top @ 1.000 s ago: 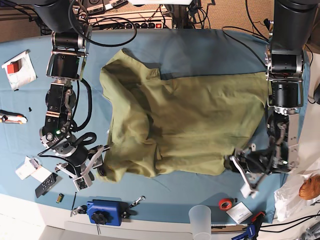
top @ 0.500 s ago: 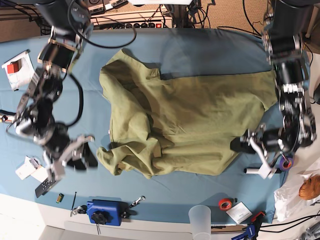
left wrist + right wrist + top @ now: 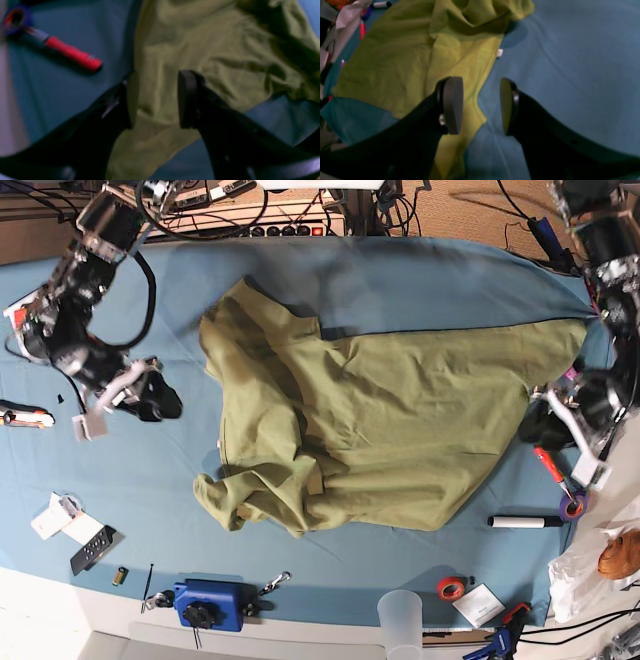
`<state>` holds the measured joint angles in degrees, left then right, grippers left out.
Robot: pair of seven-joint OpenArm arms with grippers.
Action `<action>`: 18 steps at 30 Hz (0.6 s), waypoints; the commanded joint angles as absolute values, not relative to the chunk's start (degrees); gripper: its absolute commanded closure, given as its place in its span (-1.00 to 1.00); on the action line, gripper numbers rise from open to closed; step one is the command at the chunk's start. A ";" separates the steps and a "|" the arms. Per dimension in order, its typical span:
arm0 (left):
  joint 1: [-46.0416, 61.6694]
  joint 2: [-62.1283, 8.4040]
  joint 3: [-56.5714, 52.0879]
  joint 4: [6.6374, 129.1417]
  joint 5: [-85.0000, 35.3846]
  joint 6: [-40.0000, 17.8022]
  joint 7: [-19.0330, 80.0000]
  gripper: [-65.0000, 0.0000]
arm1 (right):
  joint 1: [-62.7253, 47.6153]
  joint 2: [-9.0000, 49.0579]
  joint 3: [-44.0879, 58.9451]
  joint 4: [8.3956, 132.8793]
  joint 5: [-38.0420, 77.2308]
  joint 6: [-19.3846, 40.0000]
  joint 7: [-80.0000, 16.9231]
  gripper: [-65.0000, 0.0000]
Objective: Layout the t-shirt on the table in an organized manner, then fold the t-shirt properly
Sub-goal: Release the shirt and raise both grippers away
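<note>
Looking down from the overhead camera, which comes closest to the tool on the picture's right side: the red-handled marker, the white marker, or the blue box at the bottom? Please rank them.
From the left tool:
1. Red-handled marker, just below it.
2. White marker, lower down, near the t-shirt's corner.
3. Blue box, far across at the table's bottom edge.

No readable text

Nothing legible is showing anywhere in these views; every label is appearing too small or blurred.

I see bare table [image 3: 330, 275] along the frame's top; marker [image 3: 518, 522] and tape [image 3: 454, 587] crowd lower right
</note>
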<state>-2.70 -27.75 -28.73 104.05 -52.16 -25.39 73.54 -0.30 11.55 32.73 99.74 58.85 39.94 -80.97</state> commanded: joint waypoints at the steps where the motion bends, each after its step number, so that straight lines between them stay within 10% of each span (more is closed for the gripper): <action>1: -2.83 -29.45 -30.57 105.73 -53.25 -25.58 72.36 0.20 | -1.17 12.36 33.28 101.69 60.38 40.00 -80.00 0.24; 18: 7.01 -30.52 -52.25 107.00 -60.47 -28.60 72.60 0.20 | -15.16 8.64 33.30 104.49 52.64 39.42 -74.54 0.24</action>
<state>7.46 -29.21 -51.83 106.15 -59.18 -28.38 73.67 -15.75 7.90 33.21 103.70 51.20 39.05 -76.07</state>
